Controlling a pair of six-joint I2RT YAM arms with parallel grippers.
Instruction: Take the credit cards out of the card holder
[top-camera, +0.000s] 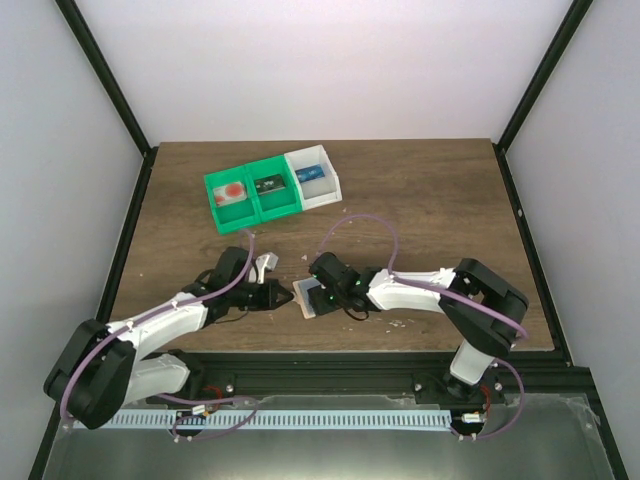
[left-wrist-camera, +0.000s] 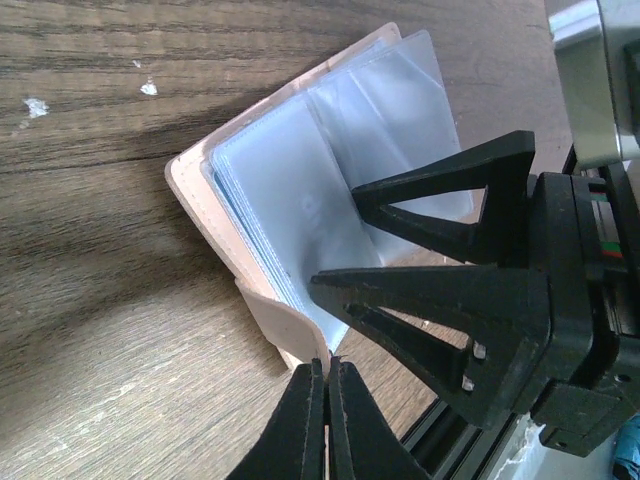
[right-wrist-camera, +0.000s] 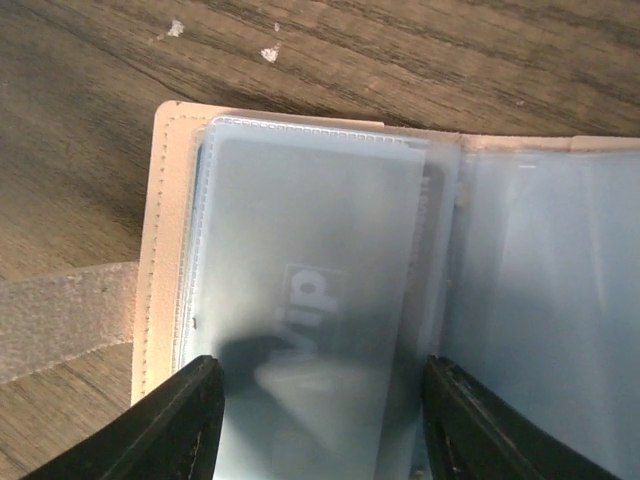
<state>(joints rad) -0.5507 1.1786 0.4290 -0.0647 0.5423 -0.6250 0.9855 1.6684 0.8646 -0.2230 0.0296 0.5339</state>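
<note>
Started on the left with the left hand (left-wrist-camera: 326, 378). Found it squeezed tight, with hardly any gap between its two black fingers. Looked to be pinching the little tab (left-wrist-camera: 285, 325) of the card holder (left-wrist-camera: 195, 195), though could not be fully sure from so close. Found the end of the tab right at the fingertips.

Next, found the card holder lying open like a small book on the brown table (left-wrist-camera: 90, 300), near the front edge, right between the two hands. Saw its tan cover underneath and a stack of clear pockets (left-wrist-camera: 290, 190) on top. Spotted a light blue card (right-wrist-camera: 310, 290) tucked inside the top pocket, with pale letters on it. Could not count any more cards in the pockets below.

Then, to the right, found the right hand (right-wrist-camera: 320, 375) spread wide. Had one finger on each side of the top pocket and gripped nothing yet.

Far back on the table, saw green boxes (top-camera: 213, 200) and a white box (top-camera: 332, 188) side by side, well apart from the card holder.

So far, found the card holder open and seemingly held by its tab, but no card pulled out. Saw no loose card anywhere on the table. Left all the real work to do: pinching the blue card, sliding it free, then doing the same for any others.
</note>
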